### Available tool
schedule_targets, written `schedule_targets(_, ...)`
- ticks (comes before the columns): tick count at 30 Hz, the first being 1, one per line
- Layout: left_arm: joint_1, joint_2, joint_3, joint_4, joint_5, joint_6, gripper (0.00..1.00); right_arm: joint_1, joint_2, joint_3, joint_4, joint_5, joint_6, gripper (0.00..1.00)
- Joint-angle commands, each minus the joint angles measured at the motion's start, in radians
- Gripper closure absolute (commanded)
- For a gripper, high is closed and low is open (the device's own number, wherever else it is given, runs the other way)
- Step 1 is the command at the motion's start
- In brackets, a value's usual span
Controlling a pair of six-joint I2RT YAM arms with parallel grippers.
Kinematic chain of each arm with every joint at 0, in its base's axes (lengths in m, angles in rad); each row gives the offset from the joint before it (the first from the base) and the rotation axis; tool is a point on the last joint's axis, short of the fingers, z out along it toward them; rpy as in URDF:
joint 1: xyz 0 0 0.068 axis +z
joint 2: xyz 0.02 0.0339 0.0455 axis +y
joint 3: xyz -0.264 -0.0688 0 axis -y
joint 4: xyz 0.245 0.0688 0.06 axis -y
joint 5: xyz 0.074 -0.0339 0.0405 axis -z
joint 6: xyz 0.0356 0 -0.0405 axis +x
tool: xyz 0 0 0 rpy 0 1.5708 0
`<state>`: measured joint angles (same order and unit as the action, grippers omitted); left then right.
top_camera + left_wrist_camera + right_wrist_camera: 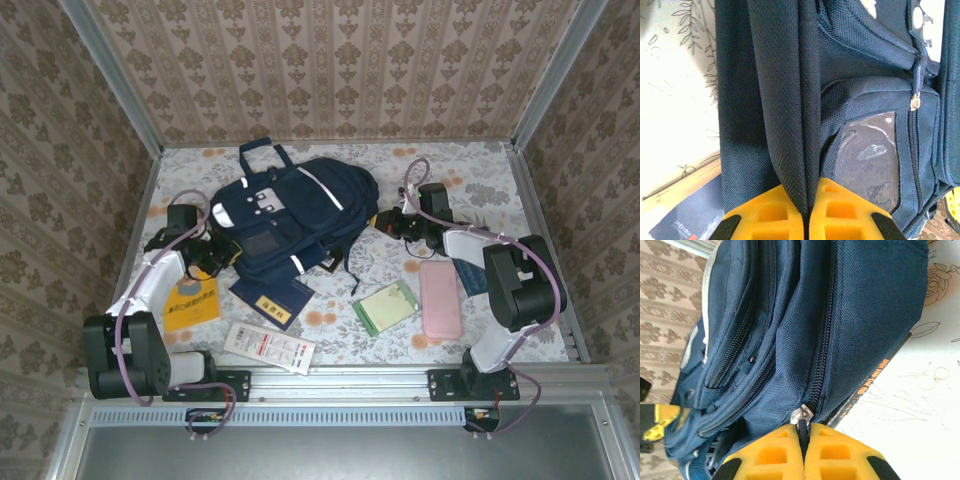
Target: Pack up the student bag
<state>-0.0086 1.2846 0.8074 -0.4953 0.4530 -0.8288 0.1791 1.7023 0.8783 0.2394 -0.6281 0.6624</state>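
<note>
**tinker_j:** ok, where's the student bag [295, 215] sitting, and is any writing readable?

**bolt_head:** It lies flat mid-table [480, 180], toward 12 o'clock from the arm bases, with its handle pointing at 12. I can't make out a brand. The clear pocket window [867, 155] shows no text. Orange lettering [874, 374] runs along a dark edge beside the bag, but it's too skewed to read. There's a yellow booklet [192, 303] at the bag's 7 o'clock and a navy booklet [270, 297] with a yellow label at 6. Both have print, way too small to read.

**tinker_j:** grippers?

**bolt_head:** The left gripper [806, 212] is pressed together on a fold of bag fabric at the 8 o'clock side. The right gripper [803, 442] is pinching the zip pull [801, 416] at 3 o'clock.

**tinker_j:** room to move?

**bolt_head:** There's bare cloth from 12 to 2 o'clock, up to the wallpapered walls [340, 70]. From 4 to 6 it's crowded. A green notepad [385, 306] and a pink case [439, 298] sit there, and a white card [268, 347] with red print lies just beside the front rail [340, 383].
</note>
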Motion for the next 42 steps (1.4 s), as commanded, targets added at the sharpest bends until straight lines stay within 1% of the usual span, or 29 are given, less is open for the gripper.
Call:
schedule_targets(1,-0.011,0.021,0.088,0.009,-0.071,0.043,1.0,-0.031,-0.057,0.026,0.025,0.076,0.103,1.0)
schedule_targets(5,-0.106,0.066,0.235,-0.016,-0.102,0.066,1.0,0.017,-0.203,-0.025,-0.08,0.146,0.011,1.0)
schedule_targets(8,-0.186,0.12,0.392,-0.01,-0.164,0.083,1.0,0.041,-0.344,-0.065,-0.161,0.198,-0.041,1.0)
schedule_targets(10,-0.225,0.183,0.512,-0.016,-0.194,0.104,1.0,0.064,-0.429,-0.087,-0.221,0.255,-0.074,1.0)
schedule_targets(12,-0.247,0.3,0.69,-0.051,-0.19,0.139,1.0,0.099,-0.51,-0.113,-0.263,0.324,-0.084,1.0)
schedule_targets(13,-0.25,0.367,0.768,-0.076,-0.18,0.157,0.97,0.118,-0.536,-0.129,-0.268,0.349,-0.074,1.0)
schedule_targets(14,-0.25,0.44,0.865,-0.113,-0.165,0.175,0.88,0.139,-0.564,-0.148,-0.268,0.375,-0.058,1.0)
schedule_targets(15,-0.245,0.506,0.958,-0.178,-0.158,0.186,0.74,0.165,-0.584,-0.163,-0.268,0.4,-0.037,1.0)
schedule_targets(16,-0.241,0.558,1.028,-0.243,-0.157,0.186,0.62,0.187,-0.593,-0.173,-0.266,0.415,-0.022,1.0)
schedule_targets(17,-0.237,0.593,1.077,-0.301,-0.164,0.179,0.55,0.209,-0.595,-0.178,-0.269,0.428,-0.006,1.0)
schedule_targets(18,-0.235,0.602,1.084,-0.34,-0.17,0.175,0.51,0.238,-0.591,-0.183,-0.269,0.444,0.019,1.0)
schedule_targets(20,-0.238,0.555,1.0,-0.319,-0.178,0.151,0.44,0.274,-0.565,-0.181,-0.271,0.444,0.053,1.0)
schedule_targets(21,-0.238,0.49,0.891,-0.271,-0.17,0.119,0.42,0.288,-0.546,-0.18,-0.269,0.443,0.083,1.0)
schedule_targets(22,-0.238,0.446,0.82,-0.244,-0.163,0.1,0.4,0.294,-0.534,-0.183,-0.261,0.439,0.108,1.0)
schedule_targets(26,-0.243,0.264,0.558,-0.165,-0.153,0.013,0.34,0.309,-0.496,-0.249,-0.127,0.428,0.247,1.0)
schedule_targets(28,-0.254,0.193,0.463,-0.142,-0.141,-0.033,0.31,0.316,-0.48,-0.261,-0.094,0.43,0.289,1.0)
schedule_targets(30,-0.275,0.127,0.362,-0.085,-0.109,-0.118,0.29,0.328,-0.465,-0.279,-0.041,0.435,0.336,1.0)
schedule_targets(32,-0.327,0.077,0.256,0.016,-0.1,-0.224,0.27,0.333,-0.455,-0.313,0.04,0.44,0.409,1.0)
schedule_targets(34,-0.398,0.058,0.181,0.109,-0.1,-0.33,0.25,0.337,-0.443,-0.331,0.088,0.444,0.466,1.0)
schedule_targets(37,-0.492,0.089,0.12,0.22,-0.138,-0.448,0.25,0.349,-0.429,-0.338,0.125,0.446,0.521,1.0)
schedule_targets(38,-0.51,0.111,0.105,0.26,-0.151,-0.481,0.25,0.354,-0.424,-0.338,0.129,0.445,0.535,1.0)
schedule_targets(41,-0.557,0.199,0.078,0.431,-0.132,-0.577,0.25,0.368,-0.416,-0.347,0.147,0.449,0.576,1.0)
schedule_targets(42,-0.576,0.226,0.089,0.453,-0.131,-0.586,0.26,0.371,-0.413,-0.354,0.158,0.45,0.593,1.0)
